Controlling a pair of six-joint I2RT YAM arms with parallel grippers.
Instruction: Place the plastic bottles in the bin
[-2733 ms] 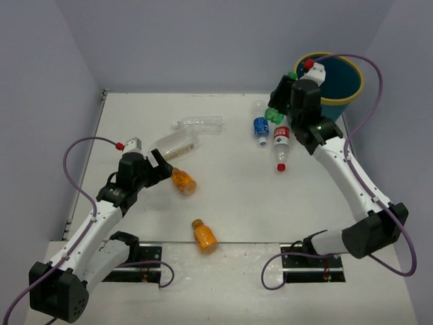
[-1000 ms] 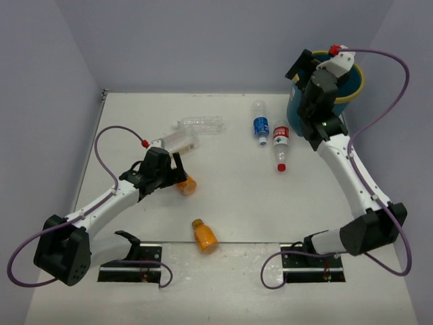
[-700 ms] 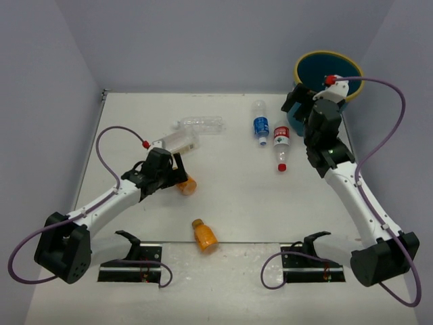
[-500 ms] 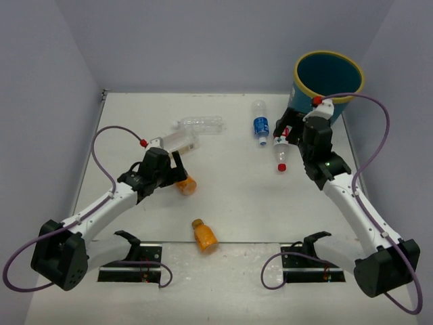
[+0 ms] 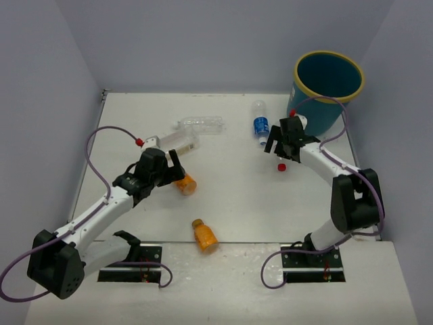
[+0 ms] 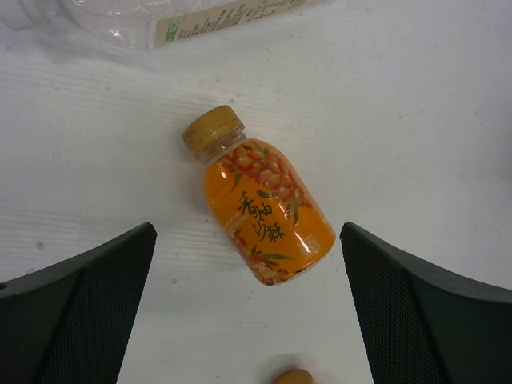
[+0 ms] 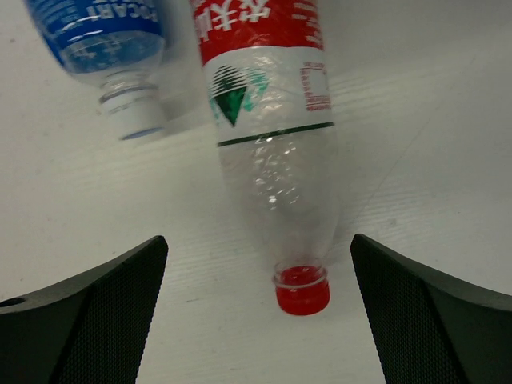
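Because each lies flat on the desk (image 5: 230, 196), the left gripper (image 6: 246, 240) straddles an orange bottle (image 6: 260, 212) and the right gripper (image 7: 260, 248) the red-labelled bottle (image 7: 272, 152) near the bin (image 5: 331, 101), both spread wide, apparently ready to pinch

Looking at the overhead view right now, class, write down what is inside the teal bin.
The bin shows only its dark teal inner wall; no bottle is visible in it. Its near wall hides the floor, so anything lying at the bottom cannot be seen.

White table (image 5: 237, 203), faintly grained surface; pale lavender walls (image 5: 203, 40) enclose three sides.
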